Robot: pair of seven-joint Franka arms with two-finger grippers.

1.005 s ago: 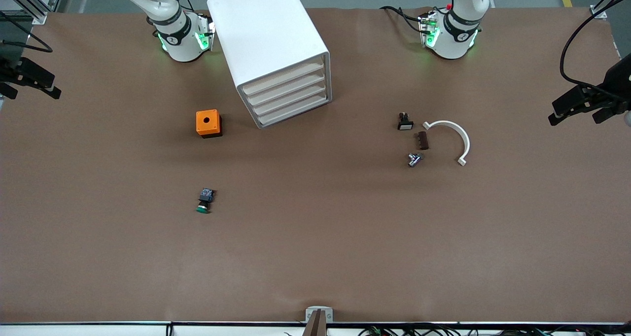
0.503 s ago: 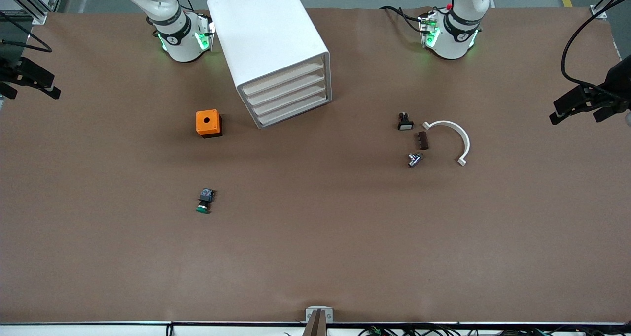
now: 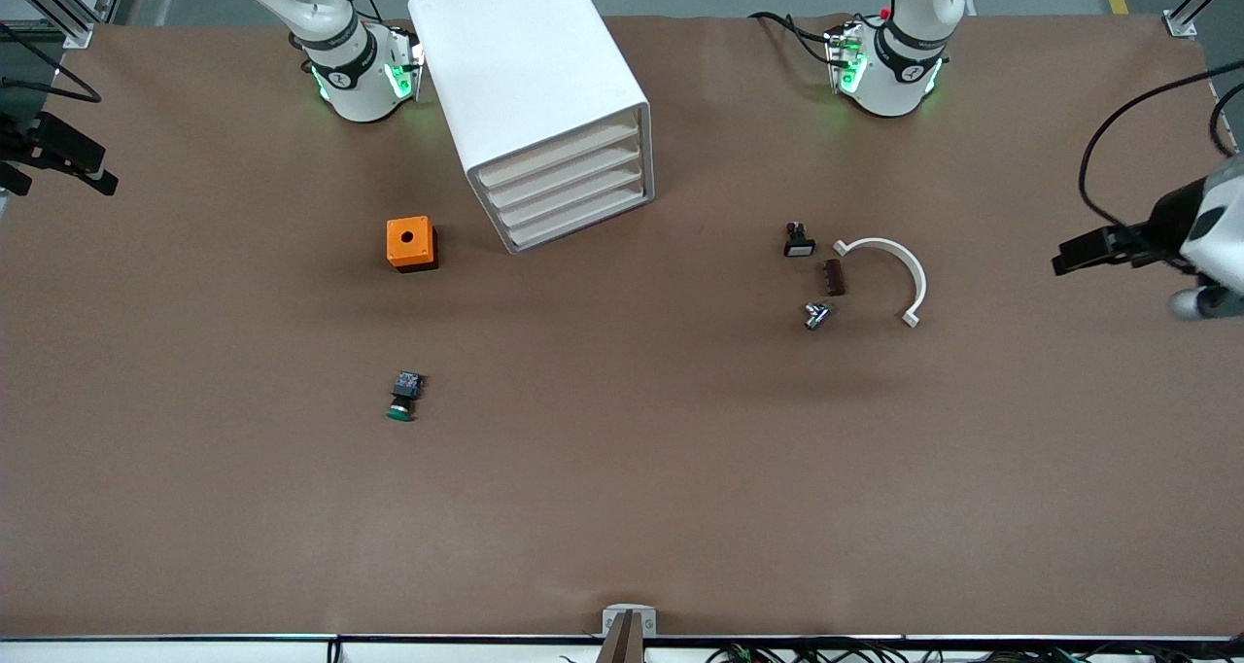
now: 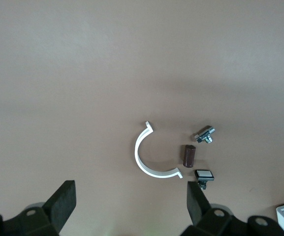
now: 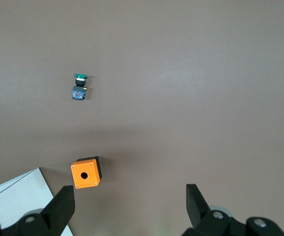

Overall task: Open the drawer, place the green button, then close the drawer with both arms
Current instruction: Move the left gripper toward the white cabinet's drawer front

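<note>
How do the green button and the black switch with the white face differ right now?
The button has a round green cap; the switch has a flat white rectangular face. The button lies nearer the front camera, toward the right arm's end; the switch lies toward the left arm's end, beside a brown block. Both are small, dark-bodied and loose on the table.

The front camera sits high and looks steeply down across the whole brown table [image 3: 622, 507], facing both arm bases along its top edge. The left wrist camera hangs well above the table, looking straight down past its own end effector [image 4: 132, 206], fingers spread wide; it takes in the white curved clip [image 4: 149, 160] and black switch [image 4: 204, 175], which the front view also shows [image 3: 899, 269] [image 3: 798, 242]. The right wrist camera, equally high over its spread end effector [image 5: 132, 206], shares the orange box [image 5: 86, 173] [image 3: 410, 243] and button [image 5: 79, 87] [image 3: 402, 397] with the front view.
</note>
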